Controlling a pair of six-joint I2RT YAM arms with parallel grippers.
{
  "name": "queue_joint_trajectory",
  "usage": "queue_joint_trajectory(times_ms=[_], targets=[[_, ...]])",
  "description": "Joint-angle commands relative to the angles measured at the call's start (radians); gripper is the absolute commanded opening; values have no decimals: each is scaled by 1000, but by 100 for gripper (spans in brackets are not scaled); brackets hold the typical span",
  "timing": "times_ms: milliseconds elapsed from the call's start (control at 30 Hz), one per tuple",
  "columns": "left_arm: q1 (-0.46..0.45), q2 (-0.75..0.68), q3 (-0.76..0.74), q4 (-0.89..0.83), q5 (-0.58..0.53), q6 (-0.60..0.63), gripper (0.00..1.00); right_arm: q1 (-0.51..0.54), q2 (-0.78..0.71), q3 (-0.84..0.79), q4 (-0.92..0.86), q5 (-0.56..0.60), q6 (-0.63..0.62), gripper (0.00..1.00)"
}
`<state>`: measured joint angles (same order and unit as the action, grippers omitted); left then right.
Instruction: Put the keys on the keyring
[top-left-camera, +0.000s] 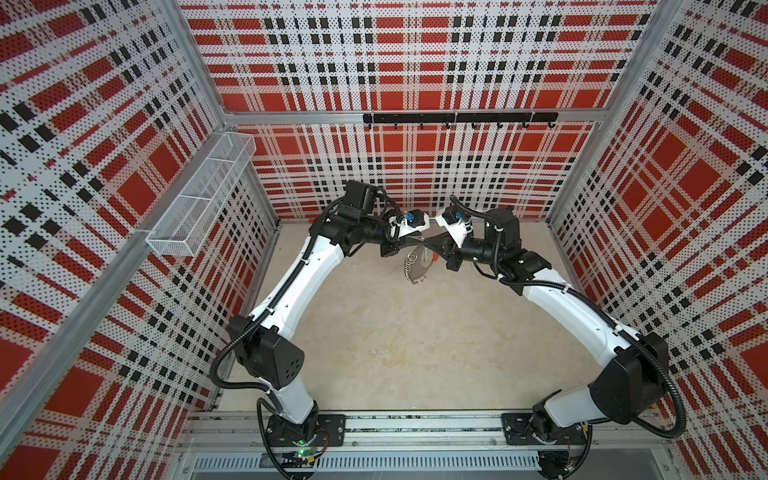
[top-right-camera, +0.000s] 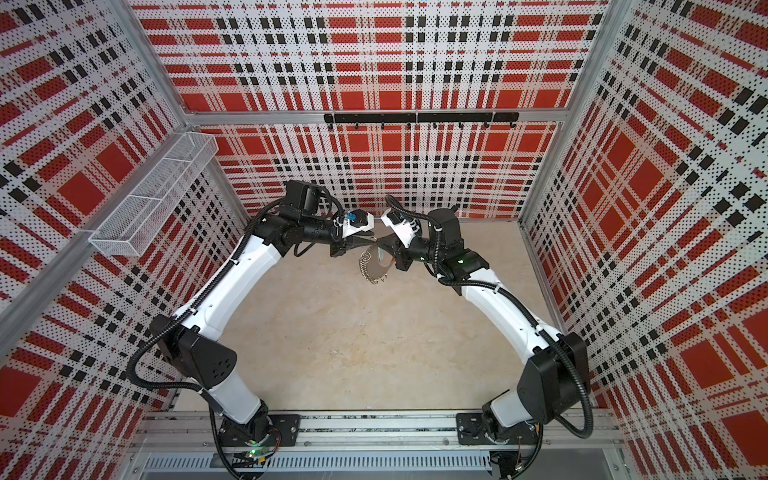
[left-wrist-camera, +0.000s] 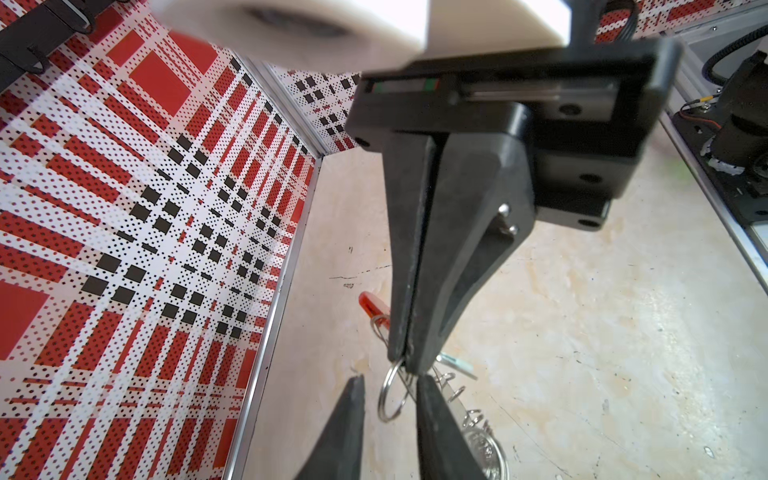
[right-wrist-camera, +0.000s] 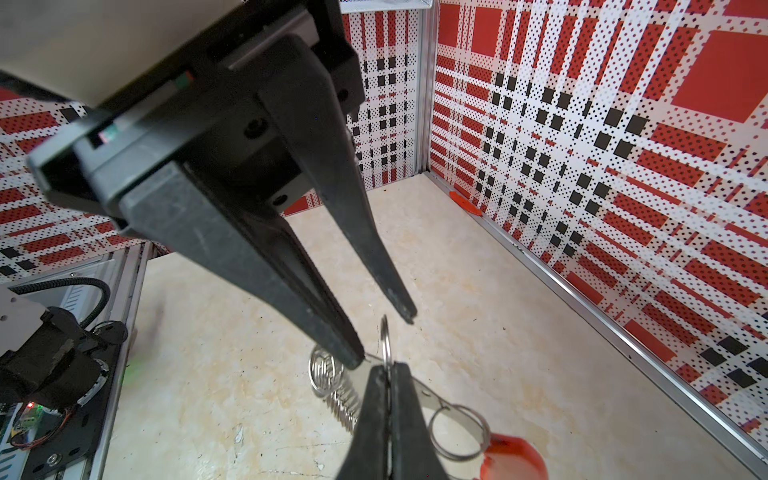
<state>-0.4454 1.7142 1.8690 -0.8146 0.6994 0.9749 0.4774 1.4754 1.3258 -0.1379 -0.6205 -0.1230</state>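
Note:
High over the table's far middle, my right gripper (right-wrist-camera: 388, 368) is shut on a small split ring (right-wrist-camera: 385, 338). The keyring (top-left-camera: 417, 269), a big silvery ring fringed with small wire loops, hangs under it in both top views. My left gripper (left-wrist-camera: 390, 378) faces it, open, its fingers standing either side of the small split ring (left-wrist-camera: 392, 397). A pale teal tag (left-wrist-camera: 456, 361) of the keys peeks out behind the right fingertips; the keys' metal I cannot make out. A red tag (right-wrist-camera: 513, 457) hangs from a second ring (right-wrist-camera: 457, 432).
A white wire basket (top-left-camera: 203, 195) is fixed to the left wall. A black hook rail (top-left-camera: 459, 118) runs along the back wall. Both arm bases sit on the aluminium rail (top-left-camera: 415, 432) at the front. Plaid walls enclose three sides.

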Motion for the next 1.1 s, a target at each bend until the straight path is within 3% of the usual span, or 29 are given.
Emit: queue_joint_trajectory(times_ms=[0,233,667,900,1000,1033,1067], targets=[[2,12,31,-41,39,45,28,12,-33,10,45,-17,-32,0],[1,18,31,-43,55,45,26,18,-31,23,35,-17,-35,0],[8,21,32,-41,82,46,0,18,-32,39,43,-10,-31,0],[2,14,16,-43,95,39,0,19,-44,36,66,-10,-18,0],[6,9,-2,-3,118,-51,0,19,-54,21,80,4,5,0],[9,1,-26,50,141,-116,0,19,-60,16,80,12,19,4],[14,-13,-64,127,161,-208,0,19,-68,9,86,18,34,21]])
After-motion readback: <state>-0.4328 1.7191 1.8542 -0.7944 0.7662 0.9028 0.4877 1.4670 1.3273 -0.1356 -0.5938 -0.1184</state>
